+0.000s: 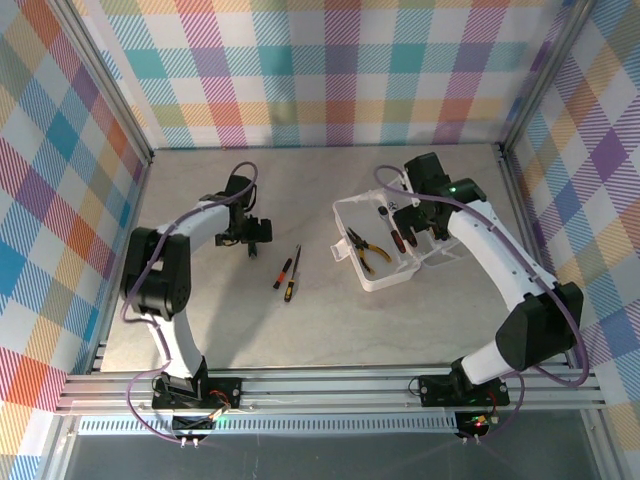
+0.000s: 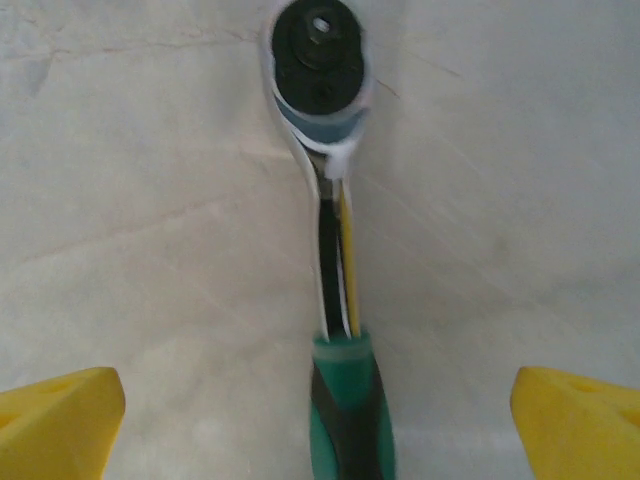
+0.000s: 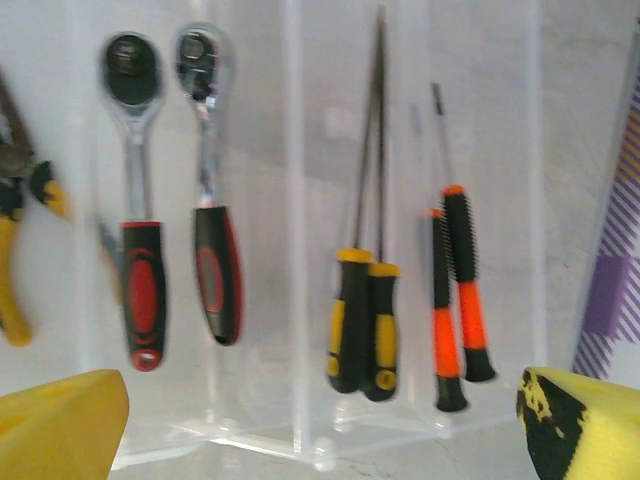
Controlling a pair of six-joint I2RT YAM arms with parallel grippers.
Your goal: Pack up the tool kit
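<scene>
Translucent tool box right of centre in the top view, pliers inside, right gripper spread wide over it, left gripper spread wide astride a green-handled ratchet left of centre, two loose screwdrivers between.

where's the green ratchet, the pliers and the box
green ratchet [image 2: 335, 250], left wrist view, on its shank
pliers [image 1: 366, 250], top view, on the yellow handles
box [image 1: 390, 280], top view, on its near wall

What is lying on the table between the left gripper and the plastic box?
Two small screwdrivers lie side by side there, touching neither the left gripper nor the plastic box, as the top external view shows.
</scene>
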